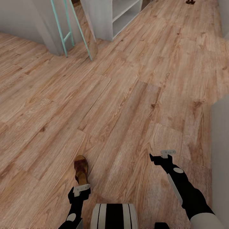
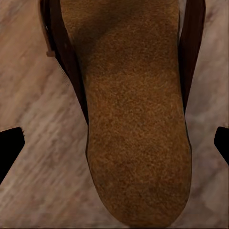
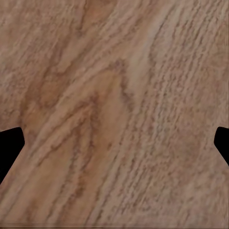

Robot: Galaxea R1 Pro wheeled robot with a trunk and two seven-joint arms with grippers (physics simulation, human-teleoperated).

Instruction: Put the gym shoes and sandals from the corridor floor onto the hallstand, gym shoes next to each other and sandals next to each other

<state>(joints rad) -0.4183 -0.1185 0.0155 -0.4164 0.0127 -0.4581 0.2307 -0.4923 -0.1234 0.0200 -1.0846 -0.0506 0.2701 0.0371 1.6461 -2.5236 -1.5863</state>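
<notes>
A mint ladder (image 1: 67, 30) leaned well ahead of the left gripper (image 1: 79, 193), with the grey-white rack (image 1: 122, 14) just right of it. Directly beneath that gripper a sandal (image 1: 81, 169) lay on the floor (image 1: 127, 95); in the left wrist view its tan insole (image 2: 136, 119) sat between the spread fingertips (image 2: 9, 145), untouched. The right gripper (image 1: 162, 156) hung spread over bare planks, holding nothing. Far ahead of it lay a small dark thing (image 1: 190, 2), perhaps the other sandal.
</notes>
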